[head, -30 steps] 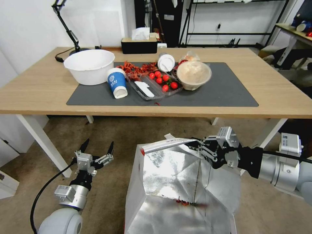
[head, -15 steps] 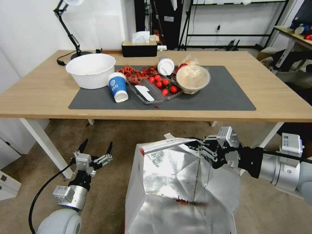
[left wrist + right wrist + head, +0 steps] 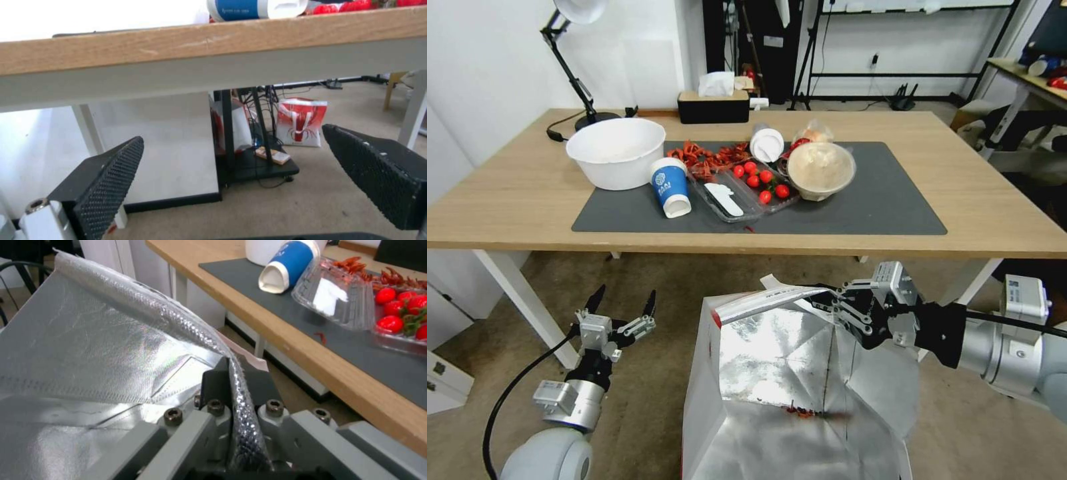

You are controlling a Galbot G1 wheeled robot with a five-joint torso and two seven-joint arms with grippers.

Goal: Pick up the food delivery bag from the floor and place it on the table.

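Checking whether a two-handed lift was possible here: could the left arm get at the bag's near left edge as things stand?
Probably yes. The left gripper hangs open beside the food delivery bag, bare floor between them; the right gripper already pinches the rim.

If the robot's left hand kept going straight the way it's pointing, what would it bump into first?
Probably nothing soon. The open left hand points under the table; its wrist view looks along bare floor toward a black stand far behind. Depth is hard to judge.

right gripper (image 3: 827,301) clamped on rim of foil-lined food delivery bag (image 3: 787,387), below table (image 3: 974,200) edge; left gripper (image 3: 622,308) spread wide over floor (image 3: 654,280).
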